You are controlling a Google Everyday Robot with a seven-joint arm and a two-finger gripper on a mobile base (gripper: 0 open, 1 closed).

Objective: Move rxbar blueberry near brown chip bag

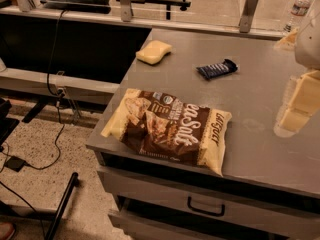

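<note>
The small, flat navy-blue rxbar blueberry (216, 69) lies unheld just beyond the large crinkled brown chip bag (167, 129), while the pale gripper (296, 106), fully open, hovers right of that bag, seemingly poised to fetch it.

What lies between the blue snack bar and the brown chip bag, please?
Only bare grey tabletop, in the camera view: the snack bar and the chip bag lie apart. The gripper is at the right edge, off that stretch.
</note>
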